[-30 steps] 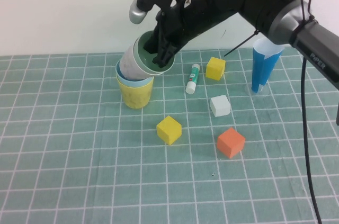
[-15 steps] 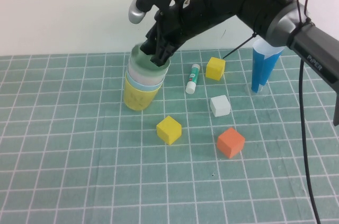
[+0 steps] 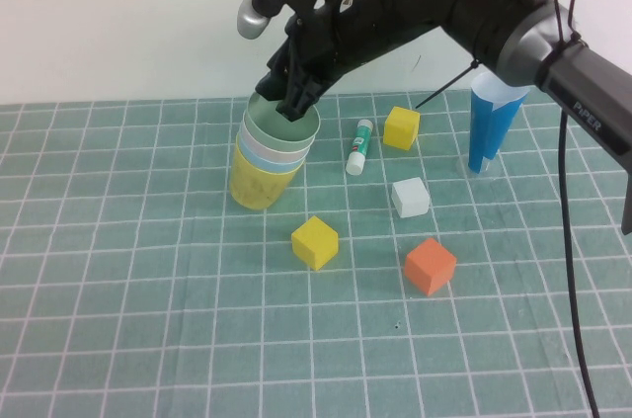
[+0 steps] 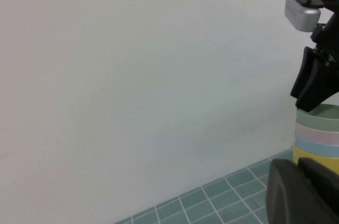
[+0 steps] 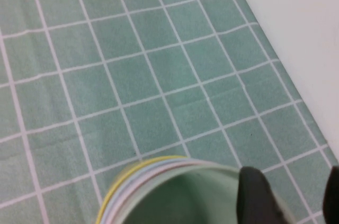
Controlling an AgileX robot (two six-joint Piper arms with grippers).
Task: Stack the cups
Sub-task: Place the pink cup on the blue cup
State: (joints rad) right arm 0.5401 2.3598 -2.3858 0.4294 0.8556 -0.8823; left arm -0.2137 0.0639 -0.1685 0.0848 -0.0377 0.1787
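The four cups stand nested in one right-leaning stack at the back left of the mat: yellow (image 3: 255, 186) at the bottom, then light blue (image 3: 244, 153), pale pink (image 3: 249, 140) and pale green (image 3: 281, 131) on top. My right gripper (image 3: 293, 102) is right over the far rim of the green cup, open, with one finger inside the rim and the other outside it. In the right wrist view the green cup (image 5: 180, 197) fills the lower edge beside the gripper (image 5: 296, 197). My left gripper (image 4: 297, 167) is shut and empty, off to the side, facing the stack (image 4: 320, 118).
To the right of the stack lie a glue stick (image 3: 358, 146), a yellow cube (image 3: 402, 127), a white cube (image 3: 410, 198), an orange cube (image 3: 430, 266) and a nearer yellow cube (image 3: 315, 241). A dark-blue paper cone (image 3: 491, 126) stands at the back right.
My right gripper lowered the tilted green and pink cups into the blue and yellow ones. The stack now leans to the right and the fingers have opened off the green rim.
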